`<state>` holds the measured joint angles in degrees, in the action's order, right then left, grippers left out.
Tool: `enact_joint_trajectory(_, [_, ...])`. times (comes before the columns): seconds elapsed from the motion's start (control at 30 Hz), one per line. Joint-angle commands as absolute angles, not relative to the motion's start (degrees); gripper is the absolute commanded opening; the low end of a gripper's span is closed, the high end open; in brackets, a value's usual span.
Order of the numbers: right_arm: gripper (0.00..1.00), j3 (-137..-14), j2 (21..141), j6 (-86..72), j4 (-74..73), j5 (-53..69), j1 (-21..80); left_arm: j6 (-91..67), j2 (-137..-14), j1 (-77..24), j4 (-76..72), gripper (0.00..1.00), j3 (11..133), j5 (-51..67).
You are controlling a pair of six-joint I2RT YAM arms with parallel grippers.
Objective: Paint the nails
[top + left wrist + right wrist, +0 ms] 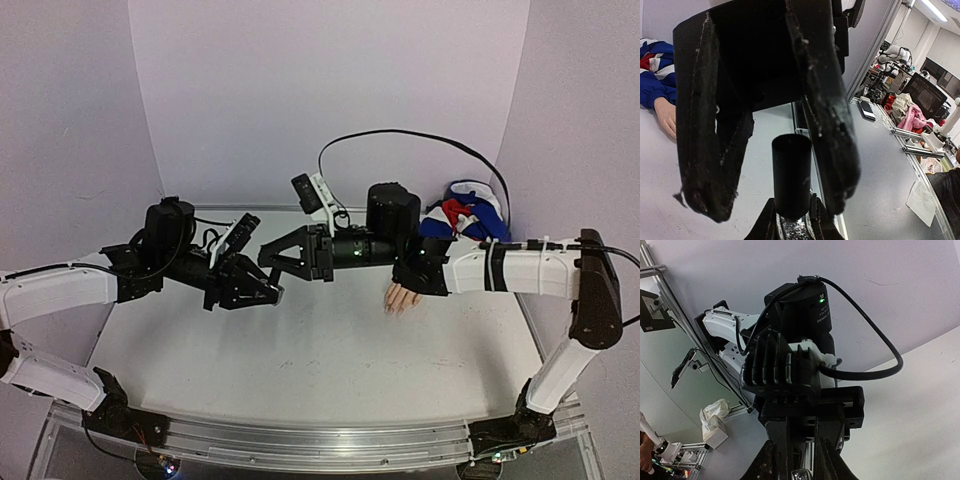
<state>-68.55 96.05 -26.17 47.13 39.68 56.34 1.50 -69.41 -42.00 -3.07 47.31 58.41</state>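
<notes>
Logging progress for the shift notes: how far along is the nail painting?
Done: the left fingers grip the bottle. In hand: the right fingers flank its dark cap, not yet off. Left: opening it and painting the mannequin hand, lying apart on the table; its nails are too small to judge.

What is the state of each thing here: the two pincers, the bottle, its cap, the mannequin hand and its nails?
left pincer: shut on the bottle.
right pincer: open, one jaw on each side of the cap.
bottle: held by its body.
cap: on the bottle.
mannequin hand: lying on the table, partly under the right arm.
nails: too small to tell if painted.
</notes>
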Motion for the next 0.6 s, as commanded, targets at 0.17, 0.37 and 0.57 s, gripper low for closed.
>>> enact_joint_trajectory(0.17, [0.26, -71.80, 98.06, -26.90, 52.12, 43.34, 57.31, 2.36, -67.59, -42.28, -5.71, 0.00, 49.79, 59.03])
enact_joint_trajectory(0.37, [0.00, -71.89, 98.32, -26.83, 51.80, 41.32, 57.97, 2.07, -66.22, -42.19, -5.71, 0.00, 49.17, 52.38])
enact_joint_trajectory(0.57, [0.00, -74.27, 99.93, -26.12, 44.02, 20.60, 61.66, 5.23, -60.77, -42.01, -5.76, 0.00, 46.29, 30.57])
